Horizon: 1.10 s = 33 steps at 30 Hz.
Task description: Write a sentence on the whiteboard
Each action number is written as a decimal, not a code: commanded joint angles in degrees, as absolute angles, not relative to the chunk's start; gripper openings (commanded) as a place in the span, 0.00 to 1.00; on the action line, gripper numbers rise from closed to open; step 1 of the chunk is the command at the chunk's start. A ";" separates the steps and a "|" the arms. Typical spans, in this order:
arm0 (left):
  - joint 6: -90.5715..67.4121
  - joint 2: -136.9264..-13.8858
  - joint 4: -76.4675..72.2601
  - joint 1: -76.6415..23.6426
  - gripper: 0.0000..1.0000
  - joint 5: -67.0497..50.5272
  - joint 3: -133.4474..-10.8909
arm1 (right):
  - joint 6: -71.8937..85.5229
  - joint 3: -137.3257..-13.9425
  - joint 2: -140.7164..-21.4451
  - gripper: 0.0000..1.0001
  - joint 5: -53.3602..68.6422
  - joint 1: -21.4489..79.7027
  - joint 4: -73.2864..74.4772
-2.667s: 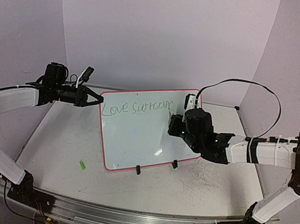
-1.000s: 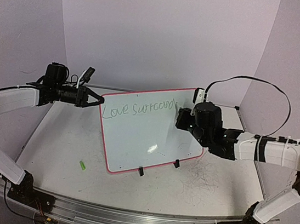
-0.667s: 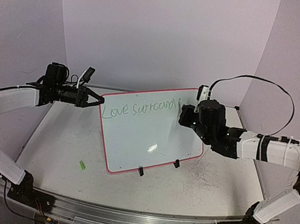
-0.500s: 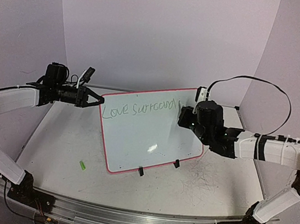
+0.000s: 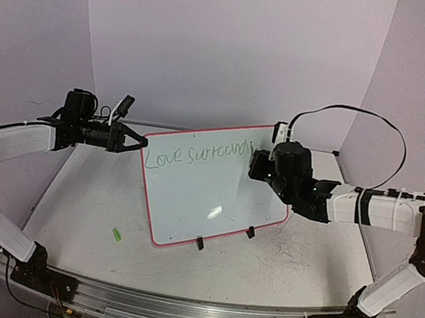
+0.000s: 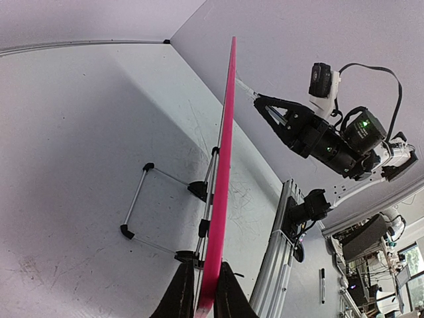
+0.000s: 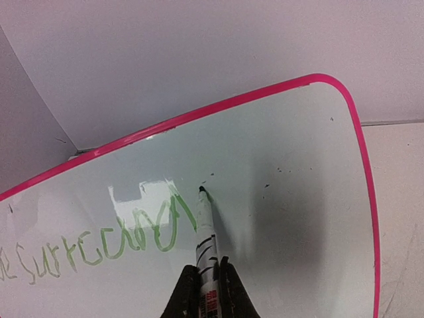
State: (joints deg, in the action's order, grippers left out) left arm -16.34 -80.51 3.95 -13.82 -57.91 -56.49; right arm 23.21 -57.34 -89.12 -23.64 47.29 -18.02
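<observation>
i see the whiteboard (image 5: 212, 194) propped up on the middle of the desk (image 5: 97, 199), closer to the near edge than to the far one. its face is turned toward the near edge and its top leans back. two black clip feet (image 5: 200, 243) sit on its bottom rim, and in the left wrist view a thin wire stand (image 6: 142, 205) reaches out behind it onto the desk.

the left gripper (image 6: 204, 298) is clamped on the whiteboard's pink rim on the side facing the left edge of the desk, one finger on each face of the board.

the right gripper (image 7: 207, 291) is closed tight around a marker (image 7: 206, 232). the marker points at the upper part of the board, on the side nearer the right edge of the desk, and its dark tip touches the white surface.

the sentence (image 5: 197, 155) runs in thin green letters along the top of the board. i read "love surround" in one line, and the marker tip sits just past the last stroke.

a small green piece (image 5: 117, 235) lies on the desk between the board and the near left corner, apart from both arms.
</observation>
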 commanded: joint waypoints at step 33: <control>-15.47 -79.31 2.20 -13.79 0.12 -58.44 -56.42 | 26.87 -53.82 -86.67 0.00 -26.03 47.88 -15.07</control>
State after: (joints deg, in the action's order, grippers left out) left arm -16.34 -80.51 3.95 -13.82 -57.89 -56.49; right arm 25.94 -54.93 -88.37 -25.17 47.92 -17.22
